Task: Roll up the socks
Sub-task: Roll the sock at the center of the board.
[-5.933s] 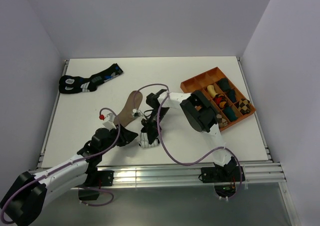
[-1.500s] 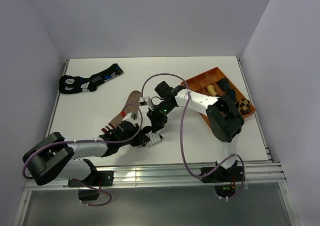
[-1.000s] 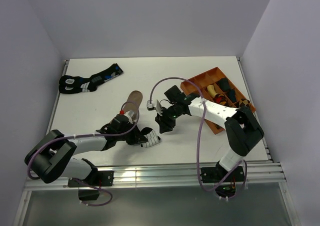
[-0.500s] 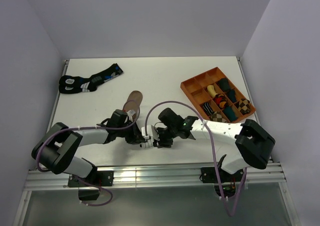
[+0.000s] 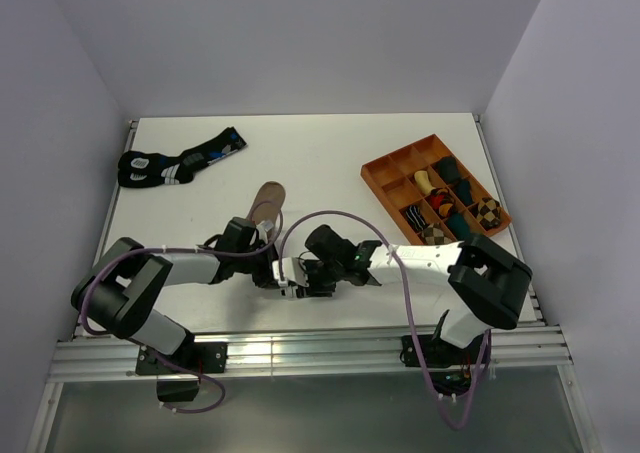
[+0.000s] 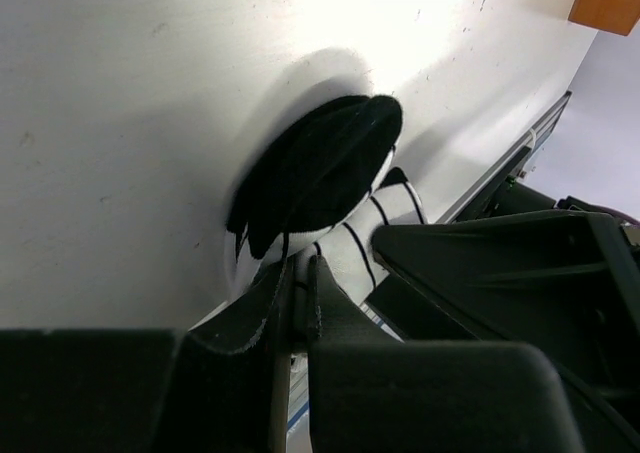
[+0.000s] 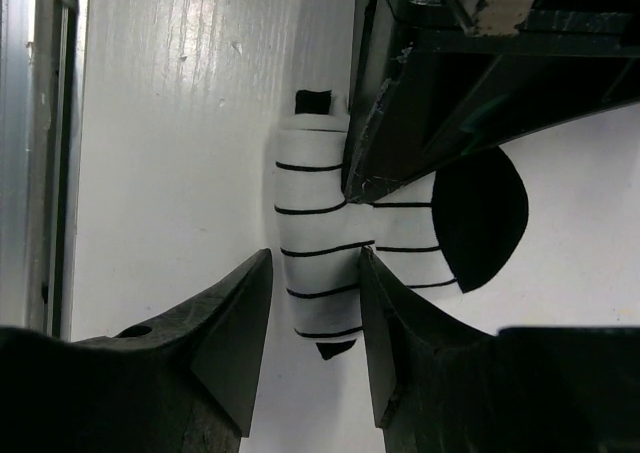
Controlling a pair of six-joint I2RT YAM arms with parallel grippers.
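The white sock (image 7: 312, 188) lies near the front edge of the tabletop (image 5: 330, 153), right between the two hands. Part of it is bunched up into a short fat roll, and its black end sticks out flat to one side. The tan sock (image 5: 267, 198) lies flat just behind it, and I cannot tell if the two touch.

The left hand (image 6: 300, 278) is pinched almost all the way closed, with a thin bit of the white sock caught between its fingers. The right hand (image 7: 314, 263) has one finger on each side of the roll, but there is still a gap and the fingers are still closing, so it is not holding it yet.

What could go wrong? The two hands are very close together, so one could bump the other and knock the roll loose. If the left hand lets go too soon, the soft cloth could spring open again. The roll also sits close to the front edge, so a push that way could send it off the tabletop. And the tan sock may get left out, because only the white one is being held right now.
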